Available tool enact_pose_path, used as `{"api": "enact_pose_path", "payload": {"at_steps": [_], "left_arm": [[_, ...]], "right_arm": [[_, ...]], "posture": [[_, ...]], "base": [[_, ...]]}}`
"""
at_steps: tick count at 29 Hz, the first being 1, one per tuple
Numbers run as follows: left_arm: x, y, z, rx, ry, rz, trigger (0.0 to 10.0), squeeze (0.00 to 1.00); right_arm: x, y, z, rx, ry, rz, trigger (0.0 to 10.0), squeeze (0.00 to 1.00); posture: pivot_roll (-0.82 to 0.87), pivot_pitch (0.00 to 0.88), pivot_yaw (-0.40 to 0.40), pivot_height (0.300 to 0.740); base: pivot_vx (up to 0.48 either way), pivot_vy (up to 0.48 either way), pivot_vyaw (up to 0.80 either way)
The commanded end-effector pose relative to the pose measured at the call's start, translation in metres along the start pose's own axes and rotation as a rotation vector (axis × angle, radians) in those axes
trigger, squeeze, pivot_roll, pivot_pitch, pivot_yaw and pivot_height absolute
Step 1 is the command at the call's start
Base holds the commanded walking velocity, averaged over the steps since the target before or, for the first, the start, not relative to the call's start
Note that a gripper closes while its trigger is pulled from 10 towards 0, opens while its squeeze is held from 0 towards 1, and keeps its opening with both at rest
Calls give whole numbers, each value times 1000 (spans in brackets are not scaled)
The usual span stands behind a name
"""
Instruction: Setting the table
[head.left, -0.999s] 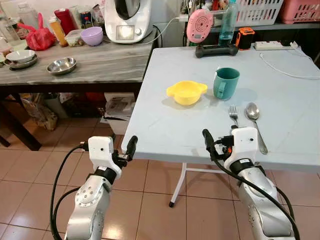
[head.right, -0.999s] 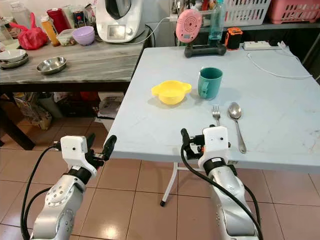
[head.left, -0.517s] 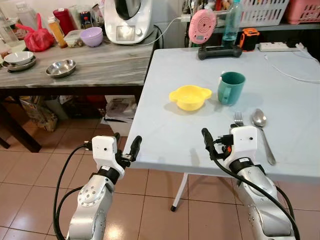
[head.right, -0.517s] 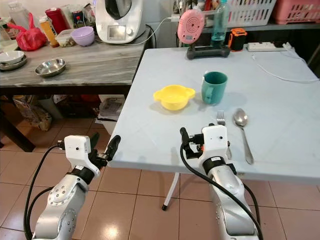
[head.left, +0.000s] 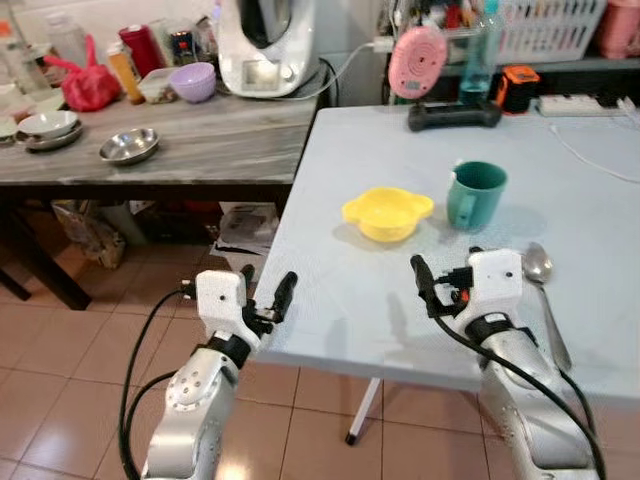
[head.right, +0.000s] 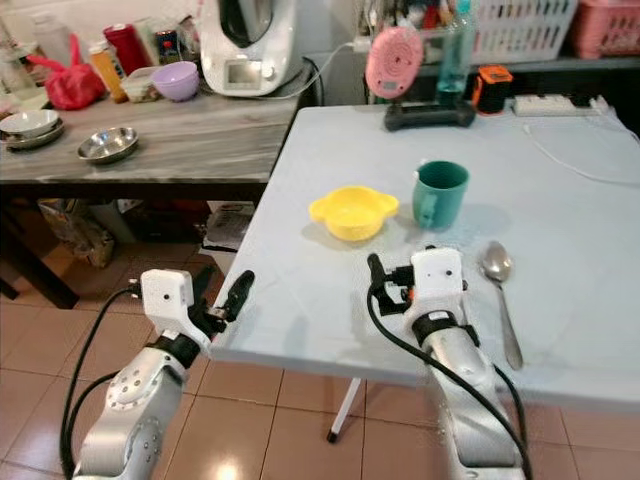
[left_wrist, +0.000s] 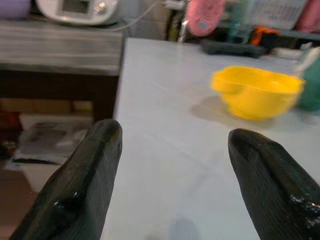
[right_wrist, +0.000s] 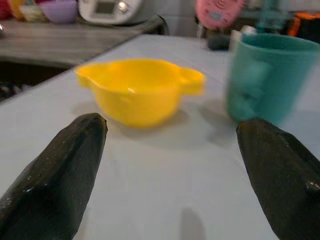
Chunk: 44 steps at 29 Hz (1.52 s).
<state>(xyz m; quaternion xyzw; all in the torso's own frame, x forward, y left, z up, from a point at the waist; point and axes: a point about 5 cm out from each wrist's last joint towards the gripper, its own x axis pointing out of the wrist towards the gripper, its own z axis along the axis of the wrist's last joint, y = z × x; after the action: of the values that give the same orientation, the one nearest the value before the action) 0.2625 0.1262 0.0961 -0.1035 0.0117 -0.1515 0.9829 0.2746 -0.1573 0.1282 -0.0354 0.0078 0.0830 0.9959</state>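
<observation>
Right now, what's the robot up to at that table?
Nothing is being handled yet. Both arms are raised at the near edge of the pale table. The left tool is open and empty at the table's corner. The right tool is open and empty over the tabletop, pointing at the yellow bowl and green mug. A spoon lies beside the right wrist. Bowl and mug sit side by side mid-table.

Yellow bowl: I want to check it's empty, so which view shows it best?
The left eye view looks down into the yellow bowl, its inside plain yellow, nothing visible. The right eye view shows much the same. Both wrist views see it side-on, so mostly its outer wall, slightly blurred.
</observation>
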Motion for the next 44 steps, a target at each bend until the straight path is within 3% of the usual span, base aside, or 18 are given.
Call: {"api": "enact_pose_path", "payload": {"at_steps": [1,28,37,44], "left_arm": [[-1,4,0,7,7,16,10000,0],[0,1,-4,-4,33,-15,10000,0],[1,0,-4,-10,40,-23,10000,0],[19,-4,6,-30,21,-48,10000,0]], "right_arm": [[3,5,3,1,-6,28,10000,0],[3,9,1,4,3,36,10000,0],[2,10,0,2,7,39,10000,0],[-4,10,-1,-3,15,38,10000,0]], "posture": [[-147,24,102,740],[-152,28,107,740],[-153,34,109,740],[-177,60,119,740]], "base": [[266,0,0],[253,0,-136],[0,0,0],[0,0,0]]}}
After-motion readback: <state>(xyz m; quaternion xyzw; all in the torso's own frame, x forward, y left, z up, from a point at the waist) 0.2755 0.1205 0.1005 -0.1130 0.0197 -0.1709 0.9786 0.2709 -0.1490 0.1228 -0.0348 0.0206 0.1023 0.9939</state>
